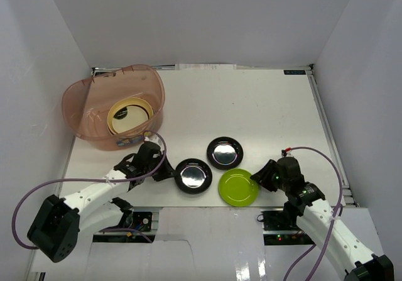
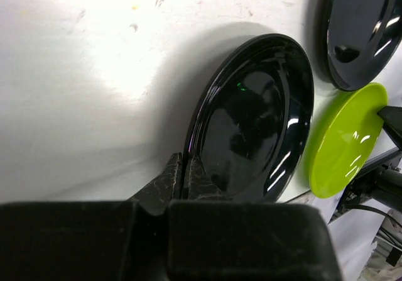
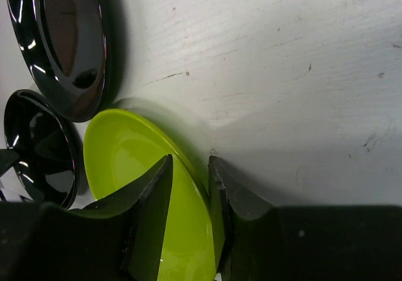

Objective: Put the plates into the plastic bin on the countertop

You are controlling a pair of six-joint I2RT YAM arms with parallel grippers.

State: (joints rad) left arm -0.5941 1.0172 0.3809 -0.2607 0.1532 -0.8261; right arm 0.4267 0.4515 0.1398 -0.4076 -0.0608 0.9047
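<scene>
Two glossy black plates and a lime green plate [image 1: 237,188] lie near the front of the white countertop [image 1: 264,111]. My left gripper [image 1: 166,170] is shut on the left rim of the nearer black plate [image 1: 193,176]. In the left wrist view its fingers [image 2: 184,168] pinch that plate [image 2: 257,117] at the edge. My right gripper [image 3: 188,168] straddles the green plate's [image 3: 125,149] right rim, one finger over the inside and one outside, closing onto it. The other black plate [image 1: 225,153] lies untouched. The plastic bin [image 1: 81,111] at the back left holds cream and yellow plates [image 1: 129,114].
White walls enclose the countertop on three sides, with metal rails along its edges. The bin stands close to the left wall. Purple cables loop from both arms. Bare white surface stretches across the middle and back right.
</scene>
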